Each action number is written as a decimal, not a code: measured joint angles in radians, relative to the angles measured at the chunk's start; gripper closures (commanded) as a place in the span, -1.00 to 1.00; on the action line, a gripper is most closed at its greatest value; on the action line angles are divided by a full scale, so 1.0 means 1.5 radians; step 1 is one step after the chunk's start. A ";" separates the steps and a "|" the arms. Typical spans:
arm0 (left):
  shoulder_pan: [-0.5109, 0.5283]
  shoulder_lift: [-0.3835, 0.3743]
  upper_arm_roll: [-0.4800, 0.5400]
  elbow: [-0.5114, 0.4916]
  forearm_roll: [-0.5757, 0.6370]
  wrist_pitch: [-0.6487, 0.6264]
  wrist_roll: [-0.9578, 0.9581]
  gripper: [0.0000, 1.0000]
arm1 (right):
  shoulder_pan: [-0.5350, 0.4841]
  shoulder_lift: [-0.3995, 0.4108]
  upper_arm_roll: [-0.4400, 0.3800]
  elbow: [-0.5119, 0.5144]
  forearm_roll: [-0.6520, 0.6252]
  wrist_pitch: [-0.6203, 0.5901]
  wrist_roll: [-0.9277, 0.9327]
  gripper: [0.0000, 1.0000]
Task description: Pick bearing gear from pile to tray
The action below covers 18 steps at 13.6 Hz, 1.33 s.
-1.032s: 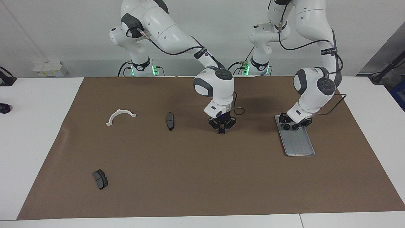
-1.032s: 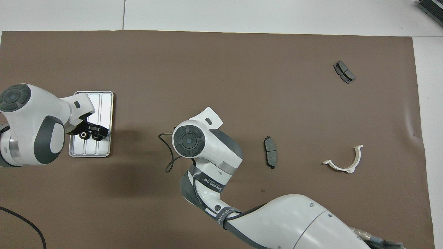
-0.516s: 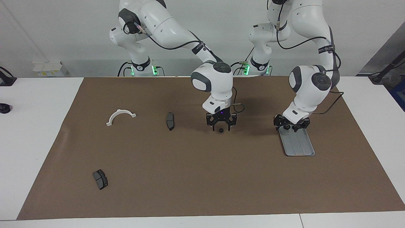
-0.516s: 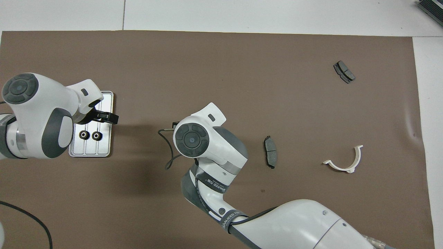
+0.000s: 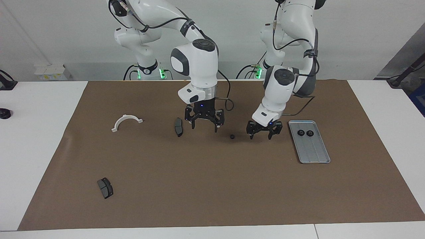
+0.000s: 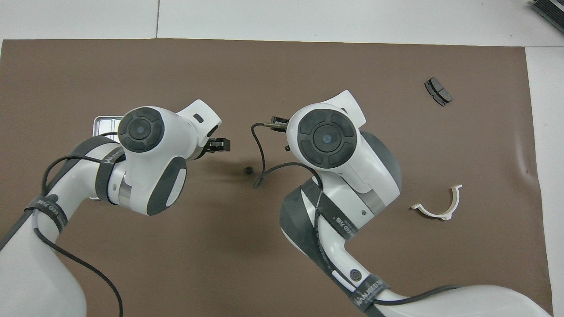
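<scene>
- Nearest the robots, toward the left arm's end, tray [image 5: 313, 152] is lying flat on the brown mat [image 5: 212, 186] – two black gears [image 5: 305, 133] are sitting side by side at its robot-end.
- Beside the tray, left gripper [image 5: 264, 133] is hanging low over the mat, fingers spread, holding nothing.
- One loose bearing gear [image 5: 232, 136] is resting on the mat between the two grippers, touching neither; also showing in the overhead view [image 6: 248, 170].
- Right gripper [image 5: 204, 124] is hovering above the mat, fingers wide apart and empty, just beside a dark brake pad [image 5: 178, 126].
- Toward the right arm's end, white half-ring bracket [image 5: 126, 122] is lying well apart from the pad.
- Farthest from the robots – second brake pad [image 5: 105, 188] is sitting alone on the mat.
</scene>
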 measured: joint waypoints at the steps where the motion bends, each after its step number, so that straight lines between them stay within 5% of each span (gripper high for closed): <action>1: -0.026 0.002 0.000 -0.001 0.000 0.005 -0.029 -0.66 | -0.014 -0.016 0.000 -0.001 0.023 -0.016 -0.031 -1.00; 10: -0.098 0.059 0.004 -0.021 0.000 0.072 -0.073 -0.34 | -0.146 -0.167 -0.060 -0.002 0.116 -0.201 -0.300 -1.00; 18: -0.101 0.072 0.003 -0.028 0.001 0.093 -0.073 0.17 | -0.223 -0.188 -0.065 -0.006 0.143 -0.286 -0.423 -1.00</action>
